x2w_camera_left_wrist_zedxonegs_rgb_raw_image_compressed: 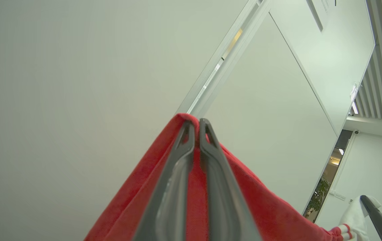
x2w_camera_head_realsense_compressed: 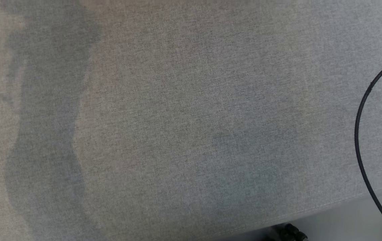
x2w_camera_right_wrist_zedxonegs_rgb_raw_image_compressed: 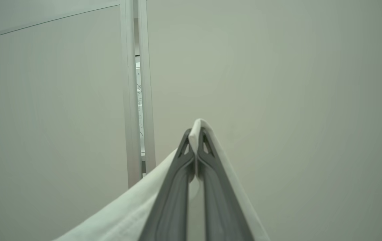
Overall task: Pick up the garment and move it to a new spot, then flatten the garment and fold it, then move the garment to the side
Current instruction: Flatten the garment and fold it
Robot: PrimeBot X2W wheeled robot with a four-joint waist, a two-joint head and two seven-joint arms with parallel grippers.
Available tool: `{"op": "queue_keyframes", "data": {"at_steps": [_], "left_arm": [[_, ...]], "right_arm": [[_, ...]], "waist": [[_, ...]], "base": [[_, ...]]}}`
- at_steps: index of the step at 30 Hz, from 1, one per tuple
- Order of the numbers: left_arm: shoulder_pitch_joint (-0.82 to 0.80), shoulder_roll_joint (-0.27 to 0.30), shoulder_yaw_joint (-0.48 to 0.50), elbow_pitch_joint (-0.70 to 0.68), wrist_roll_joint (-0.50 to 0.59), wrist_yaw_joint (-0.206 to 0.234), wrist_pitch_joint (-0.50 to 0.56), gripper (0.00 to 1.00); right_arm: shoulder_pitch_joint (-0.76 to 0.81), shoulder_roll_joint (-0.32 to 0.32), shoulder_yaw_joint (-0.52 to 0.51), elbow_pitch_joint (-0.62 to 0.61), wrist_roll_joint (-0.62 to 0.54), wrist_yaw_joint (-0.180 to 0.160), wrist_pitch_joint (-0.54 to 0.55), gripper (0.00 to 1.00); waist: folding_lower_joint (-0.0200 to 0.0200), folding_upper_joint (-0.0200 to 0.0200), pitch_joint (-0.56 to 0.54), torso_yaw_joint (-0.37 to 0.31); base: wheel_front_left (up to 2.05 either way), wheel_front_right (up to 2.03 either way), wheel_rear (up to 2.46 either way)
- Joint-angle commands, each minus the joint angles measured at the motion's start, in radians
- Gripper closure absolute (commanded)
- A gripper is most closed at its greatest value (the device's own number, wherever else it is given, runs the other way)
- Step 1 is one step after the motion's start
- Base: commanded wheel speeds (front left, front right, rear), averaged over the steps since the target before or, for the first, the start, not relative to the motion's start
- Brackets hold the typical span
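Your left gripper sits at the centre of the left wrist view. Its fingers are pressed together on a fold of the garment, which is held in the air, clear of the bench. The red cloth peaks over the fingertips and hangs down on both sides towards the bottom edge of the frame.

At the lower right of that view the red runs into a red-and-white striped band and then a white part. One dark finger of your right gripper is there against the white cloth.

In the right wrist view the right gripper's fingers are closed with barely a gap, pinching white fabric that wraps over the tips. It drapes away to the lower left of the frame and down the right side.

Behind both grippers are pale wall panels with a metal frame between them.

In the head view you look down on the bench, which is covered in grey woven cloth, with soft shadows down its left side. A black cable curves along the right edge of the frame. Pale floor shows past the bench edge at the lower right.
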Motion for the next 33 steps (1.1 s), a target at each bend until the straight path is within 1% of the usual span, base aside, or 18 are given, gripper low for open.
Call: {"op": "queue_keyframes", "data": {"at_steps": [1, 4, 5, 7, 10, 14, 15, 19, 20, 23, 26, 29, 31, 33], "left_arm": [[-0.022, 0.003, -0.003, -0.038, 0.016, -0.007, -0.007, 1.00], [-0.018, -0.005, 0.026, -0.140, 0.030, -0.007, -0.007, 1.00], [0.009, -0.011, 0.039, -0.168, 0.034, -0.007, -0.006, 1.00], [0.084, -0.022, 0.044, -0.188, 0.042, -0.007, -0.005, 1.00], [0.180, -0.021, 0.041, -0.166, 0.063, -0.007, -0.006, 1.00], [0.334, -0.046, 0.044, -0.111, 0.091, -0.007, -0.006, 1.00], [0.370, -0.053, 0.053, -0.104, 0.090, -0.007, -0.006, 1.00], [0.513, -0.086, 0.088, -0.121, 0.077, -0.007, -0.006, 1.00], [0.557, -0.087, 0.092, -0.131, 0.080, -0.007, -0.006, 1.00], [0.679, -0.100, 0.091, -0.166, 0.078, -0.007, -0.006, 1.00], [0.822, -0.100, 0.064, -0.202, 0.100, -0.007, -0.006, 1.00], [0.947, -0.100, 0.022, -0.224, 0.112, -0.007, -0.006, 1.00], [1.021, -0.087, -0.022, -0.227, 0.131, -0.007, -0.006, 1.00], [1.085, -0.088, -0.049, -0.229, 0.132, -0.007, -0.006, 1.00]], "right_arm": [[-0.015, -0.008, 0.004, -0.028, -0.010, 0.000, -0.007, 1.00], [-0.002, -0.030, 0.003, -0.135, -0.028, 0.000, -0.007, 1.00], [0.022, -0.039, 0.010, -0.168, -0.037, 0.000, -0.006, 1.00], [0.075, -0.051, 0.028, -0.189, -0.034, 0.000, -0.007, 1.00], [0.135, -0.074, 0.065, -0.182, -0.018, 0.000, -0.007, 1.00], [0.251, -0.119, 0.165, -0.145, 0.033, 0.000, -0.007, 1.00], [0.279, -0.129, 0.193, -0.138, 0.061, 0.000, -0.007, 1.00], [0.405, -0.194, 0.282, -0.120, 0.145, 0.000, -0.007, 1.00], [0.440, -0.212, 0.312, -0.113, 0.164, 0.000, -0.007, 1.00], [0.544, -0.271, 0.360, -0.101, 0.211, 0.000, 0.006, 1.00], [0.674, -0.326, 0.370, -0.113, 0.253, -0.001, 0.050, 1.00], [0.801, -0.367, 0.339, -0.131, 0.268, -0.001, 0.107, 1.00], [0.885, -0.377, 0.299, -0.149, 0.267, -0.001, 0.149, 1.00], [0.973, -0.374, 0.253, -0.170, 0.254, -0.001, 0.204, 1.00]], "waist": [[-0.0002, 0.0000, 0.041, 0.010], [-0.0002, 0.0000, 0.060, 0.017], [-0.0002, 0.0000, 0.065, 0.020], [-0.0002, 0.0000, 0.069, 0.023], [-0.0002, 0.0000, 0.066, 0.024], [-0.0002, 0.0000, 0.052, 0.032], [-0.0002, 0.0000, 0.046, 0.033], [-0.0002, 0.0000, -0.001, 0.053], [-0.0002, 0.0000, -0.018, 0.056], [-0.0002, 0.0000, -0.075, 0.078], [-0.0002, 0.0000, -0.140, 0.101], [-0.0002, 0.0000, -0.201, 0.118], [-0.0002, 0.0000, -0.241, 0.127], [-0.0002, 0.0000, -0.280, 0.134]], "base": [[0.00, 0.00, 0.00], [0.00, 0.00, 0.00], [0.00, 0.00, 0.00], [0.00, 0.00, 0.00], [0.00, 0.00, 0.00], [0.00, 0.00, 0.00], [0.00, 0.00, 0.00], [0.00, 0.00, 0.00], [0.00, 0.00, 0.00], [0.00, 0.00, 0.00], [0.00, 0.00, 0.00], [0.00, 0.00, 0.00], [0.00, 0.00, 0.00], [0.00, 0.00, 0.00]]}}
